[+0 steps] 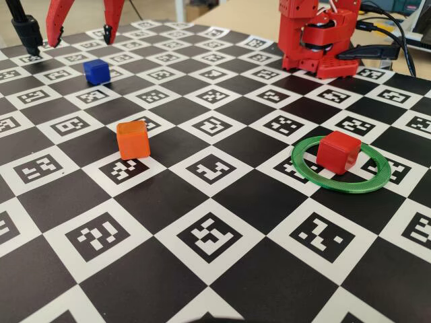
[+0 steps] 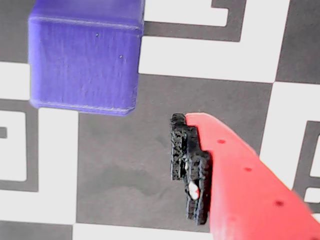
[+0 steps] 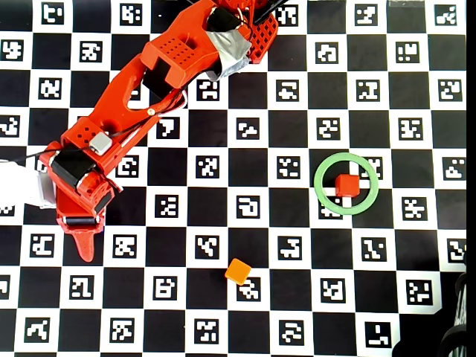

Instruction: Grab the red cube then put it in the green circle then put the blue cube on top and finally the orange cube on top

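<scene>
The red cube (image 1: 339, 150) (image 3: 346, 184) rests inside the green circle (image 1: 304, 169) (image 3: 317, 184), about in the middle of it. The blue cube (image 1: 97, 70) (image 2: 85, 55) sits on the board at the far left. My gripper (image 1: 79, 39) hangs open just behind it, its two red fingers spread wide with nothing between them. In the wrist view only one finger's black pad (image 2: 182, 150) shows, to the lower right of the blue cube and apart from it. The orange cube (image 1: 133, 139) (image 3: 238, 271) stands alone nearer the front. In the overhead view the arm (image 3: 149, 82) hides the blue cube.
The board is a black-and-white checker of printed markers. The red robot base (image 1: 316, 37) stands at the back right with cables (image 1: 394, 33) beside it. A black stand leg (image 1: 27, 30) is at the far left corner.
</scene>
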{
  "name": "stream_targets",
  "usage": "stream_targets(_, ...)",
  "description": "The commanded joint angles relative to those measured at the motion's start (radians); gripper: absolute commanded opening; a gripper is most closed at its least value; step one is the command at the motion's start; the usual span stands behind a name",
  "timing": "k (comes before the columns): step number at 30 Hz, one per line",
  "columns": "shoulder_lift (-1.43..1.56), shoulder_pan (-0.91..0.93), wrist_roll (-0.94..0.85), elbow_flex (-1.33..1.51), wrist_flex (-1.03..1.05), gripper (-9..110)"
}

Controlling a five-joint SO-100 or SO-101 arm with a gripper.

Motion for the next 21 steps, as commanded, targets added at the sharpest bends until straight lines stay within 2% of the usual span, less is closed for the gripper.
stream_targets(1, 0.048, 0.021, -0.011, -0.054, 0.037, 47)
stream_targets(21, -0.003, 0.031, -0.011, 0.075, -0.114, 48)
